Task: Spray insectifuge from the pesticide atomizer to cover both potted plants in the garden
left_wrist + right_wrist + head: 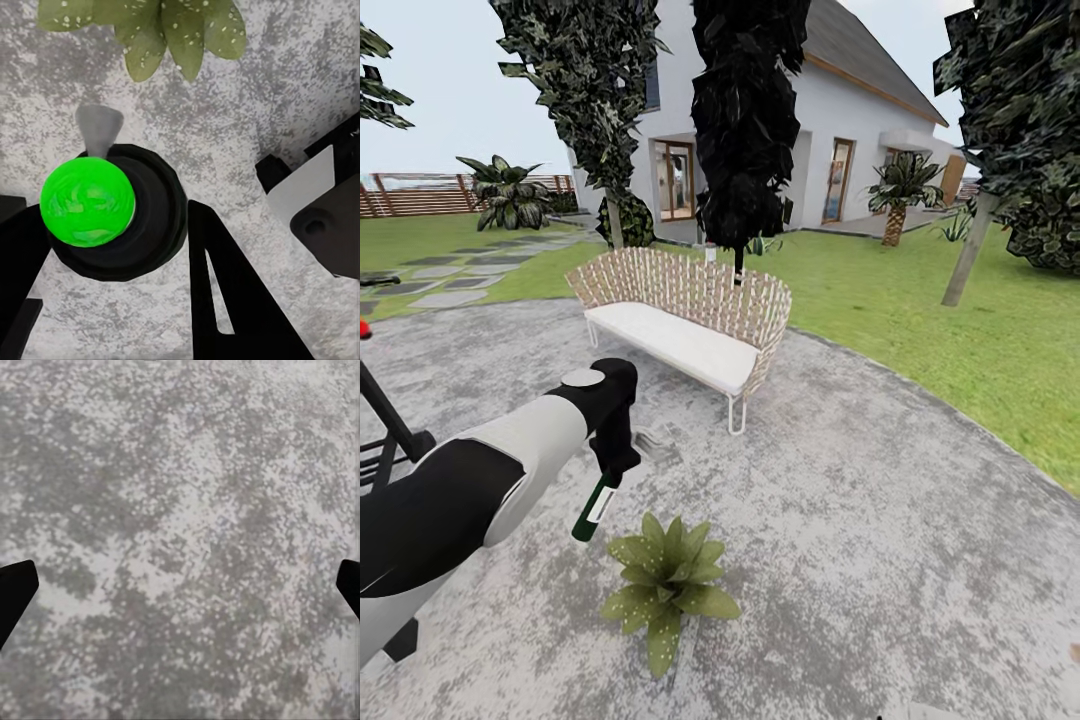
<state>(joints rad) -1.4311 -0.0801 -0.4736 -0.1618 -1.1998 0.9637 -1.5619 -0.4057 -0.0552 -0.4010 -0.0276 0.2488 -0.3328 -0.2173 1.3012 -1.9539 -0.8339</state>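
My left gripper (612, 468) hangs low over the round grey stone patio (880, 520), shut on the pesticide atomizer (595, 512). In the head view the atomizer is a slim dark green bottle with a white label, tilted down and to the left. The left wrist view shows the atomizer (112, 214) as a black round body with a bright green top between the dark fingers (225, 292). One potted plant (668, 580), a speckled green rosette, sits just below and right of the bottle; its leaves (176, 30) lie close beyond it. The other plant is out of view. My right gripper (180, 585) is open above bare stone.
A wicker bench (690, 315) with a white cushion stands behind the plant. Lawn (970, 330) rings the patio, with trees, a palm (901, 195) and a white house (860, 130) beyond. Stepping stones (450, 285) and a slat fence (415, 195) lie far left. A black stand (390, 425) is at the left edge.
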